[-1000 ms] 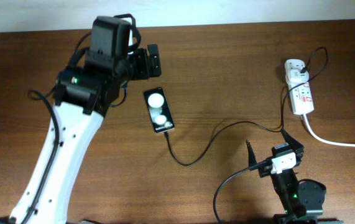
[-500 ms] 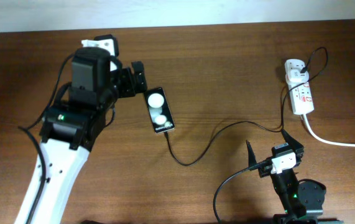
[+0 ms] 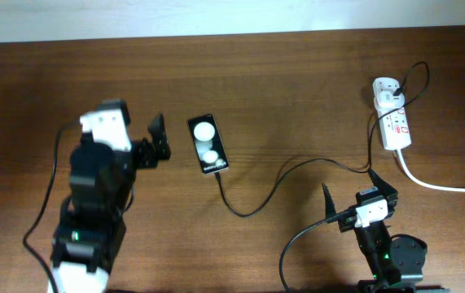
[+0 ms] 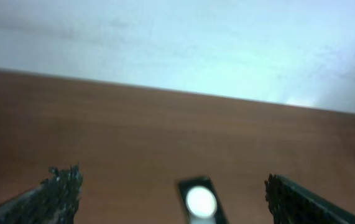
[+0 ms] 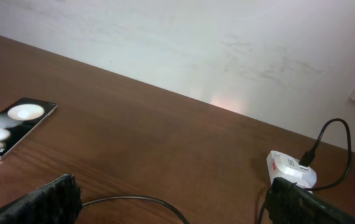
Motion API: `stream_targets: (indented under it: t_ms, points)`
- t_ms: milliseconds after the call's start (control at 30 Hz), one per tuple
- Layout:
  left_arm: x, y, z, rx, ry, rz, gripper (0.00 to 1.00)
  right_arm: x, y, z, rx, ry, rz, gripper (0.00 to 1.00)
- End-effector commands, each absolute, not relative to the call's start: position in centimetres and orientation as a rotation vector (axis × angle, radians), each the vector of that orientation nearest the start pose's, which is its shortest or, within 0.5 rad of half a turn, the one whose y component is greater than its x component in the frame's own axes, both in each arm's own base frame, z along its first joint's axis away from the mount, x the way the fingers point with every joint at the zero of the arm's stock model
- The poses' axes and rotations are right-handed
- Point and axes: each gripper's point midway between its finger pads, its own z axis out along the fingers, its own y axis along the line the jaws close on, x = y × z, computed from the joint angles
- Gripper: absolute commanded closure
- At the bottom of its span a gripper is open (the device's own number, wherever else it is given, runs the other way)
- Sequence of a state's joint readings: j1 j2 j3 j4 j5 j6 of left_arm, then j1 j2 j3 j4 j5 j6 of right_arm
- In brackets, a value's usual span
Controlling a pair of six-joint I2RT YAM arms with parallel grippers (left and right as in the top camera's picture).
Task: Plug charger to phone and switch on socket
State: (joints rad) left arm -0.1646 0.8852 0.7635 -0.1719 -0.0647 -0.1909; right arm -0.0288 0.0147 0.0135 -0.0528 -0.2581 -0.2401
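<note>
The black phone (image 3: 208, 144) lies flat at the table's middle, its two white patches up. It also shows in the left wrist view (image 4: 199, 200) and the right wrist view (image 5: 12, 126). The thin black charger cable (image 3: 274, 185) runs from the phone's near end in a loop to the white socket (image 3: 392, 114) at the right; I cannot tell if its tip is seated. The cable (image 5: 133, 200) and socket (image 5: 292, 169) show in the right wrist view. My left gripper (image 3: 156, 140) is open and empty, just left of the phone (image 4: 171, 185). My right gripper (image 3: 359, 195) is open and empty near the front edge (image 5: 171, 190).
A thick white cord (image 3: 448, 185) leaves the socket toward the right edge. A pale wall (image 5: 196, 43) stands behind the table's far edge. The right arm's own black cable (image 3: 297, 244) curls at the front.
My left arm has drawn back down and to the left, from the far side of the table to beside the phone. The phone, cable, socket and right arm have not moved.
</note>
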Motion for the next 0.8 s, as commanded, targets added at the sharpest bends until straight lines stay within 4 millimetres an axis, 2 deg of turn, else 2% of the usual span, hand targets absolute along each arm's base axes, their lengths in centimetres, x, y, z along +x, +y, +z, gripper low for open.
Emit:
stream_targets:
  t_ms: [0,133,400,567,767]
  points:
    - [31.5,-3.3,26.1,0.028,1.796,-0.075,0.01,24.2,3.9,16.2,-0.377,1.578,0.008,0.01]
    - [29.9,-2.5,24.1,0.057,1.719,-0.024,0.01,24.2,3.9,16.2,-0.376,1.578,0.008,0.01]
    - [27.6,-0.6,20.2,0.004,1.655,0.015,0.01,24.2,3.9,16.2,-0.376,1.578,0.008,0.01]
    - [26.4,0.7,19.1,-0.017,1.613,0.066,0.01,24.2,3.9,16.2,-0.377,1.578,0.008,0.01]
    - [25.7,1.2,17.7,-0.03,1.585,0.081,0.01,24.2,3.9,16.2,-0.377,1.578,0.008,0.01]
